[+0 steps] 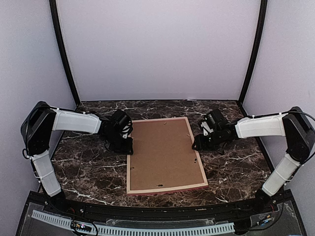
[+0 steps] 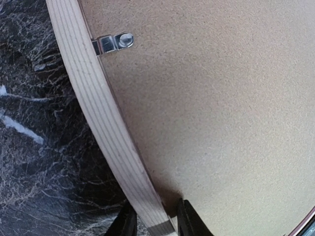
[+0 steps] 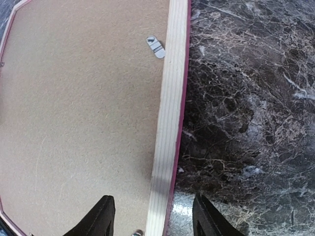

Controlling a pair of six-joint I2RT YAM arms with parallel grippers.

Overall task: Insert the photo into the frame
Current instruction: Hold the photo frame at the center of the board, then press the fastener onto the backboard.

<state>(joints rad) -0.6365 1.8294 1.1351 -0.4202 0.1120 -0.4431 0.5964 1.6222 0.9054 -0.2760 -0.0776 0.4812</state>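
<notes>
The frame (image 1: 167, 188) lies face down mid-table, pale wood rails up, a pink edge showing. A brown backing board (image 1: 165, 152) fills it. The photo is hidden. My left gripper (image 1: 129, 145) is at the frame's left rail near the far corner. In the left wrist view, my left gripper (image 2: 156, 216) has its jaws narrowly either side of the rail (image 2: 98, 108), with thin gaps, so it is open. My right gripper (image 1: 196, 145) is at the right rail. The right wrist view shows my right gripper (image 3: 153, 201) open wide astride the rail (image 3: 170, 108), touching nothing.
Small metal turn clips (image 2: 113, 43) (image 3: 156, 46) sit at the rails' inner edges over the backing board. The dark marble tabletop (image 1: 88, 172) surrounds the frame. Pale walls and two black posts (image 1: 64, 54) close in the back and sides.
</notes>
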